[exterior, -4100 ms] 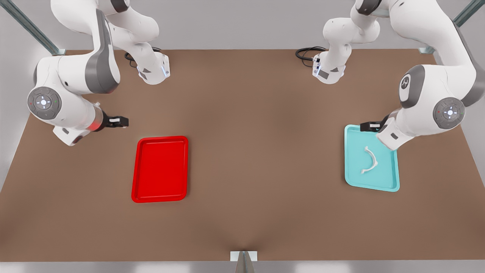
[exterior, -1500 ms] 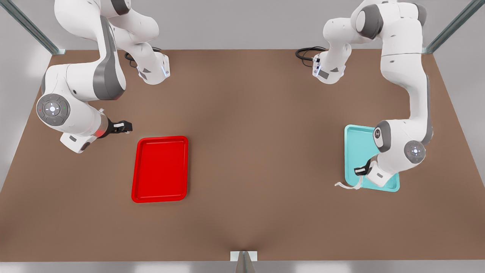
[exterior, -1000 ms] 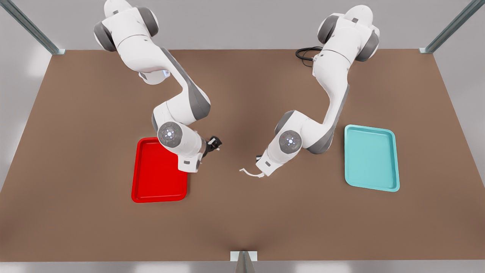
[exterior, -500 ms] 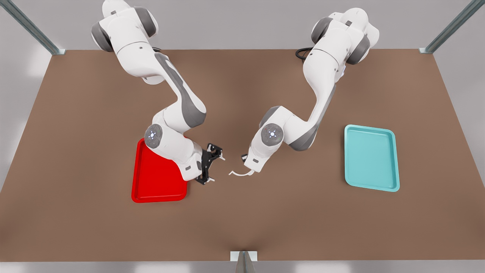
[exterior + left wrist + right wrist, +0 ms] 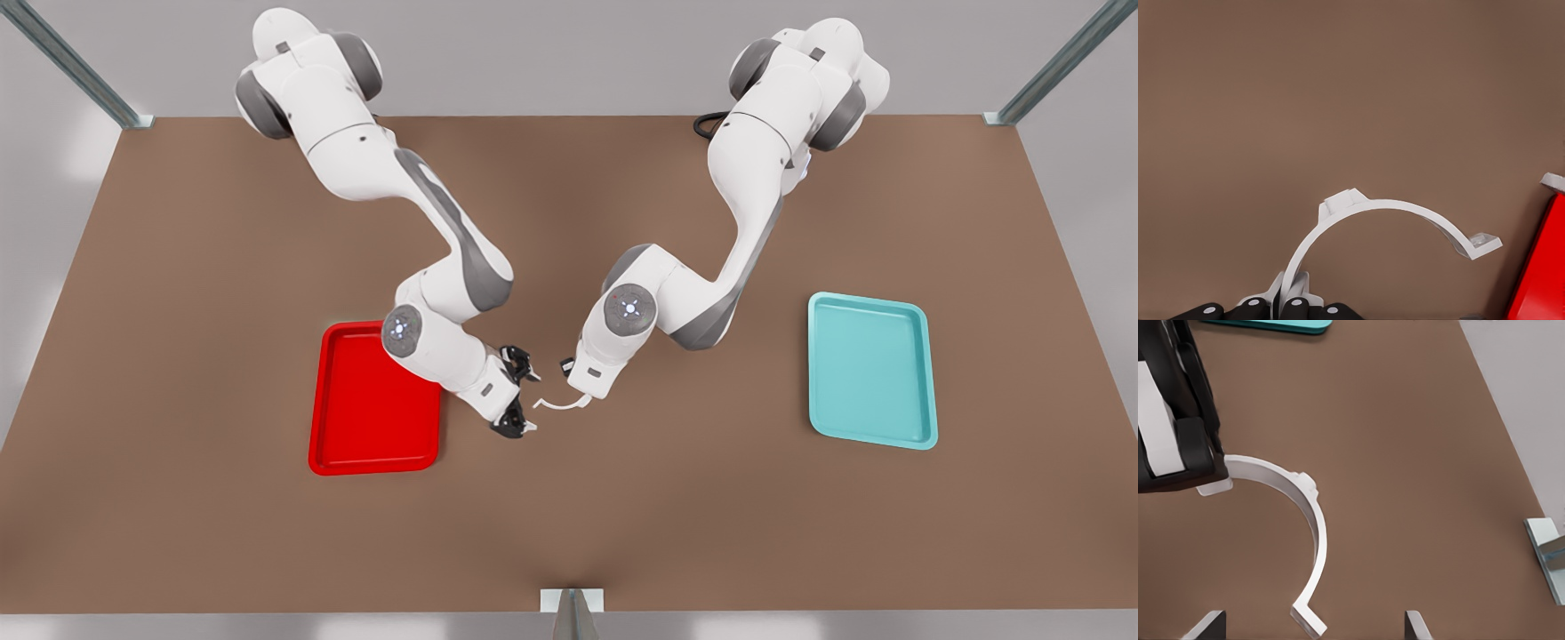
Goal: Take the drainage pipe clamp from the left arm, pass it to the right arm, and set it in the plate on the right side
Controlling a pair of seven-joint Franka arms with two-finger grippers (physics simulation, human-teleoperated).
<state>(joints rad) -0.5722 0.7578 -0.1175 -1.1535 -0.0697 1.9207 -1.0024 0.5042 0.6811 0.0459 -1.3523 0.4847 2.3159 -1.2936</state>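
Your table (image 5: pixel 569 516) carries a red plate (image 5: pixel 356 444) at lower left of the front view and a teal tray (image 5: pixel 871 427) at right. At centre, the left gripper (image 5: pixel 569 369) is clamped on one end of the clamp (image 5: pixel 556 405), held in the air. The right gripper (image 5: pixel 524 400), jaws spread, brackets its free foot. Release early and the thin arc drops; close off-centre and it twists free.

Simulated lab: bare brown table (image 5: pixel 569 516), metal frame posts (image 5: pixel 71 62).
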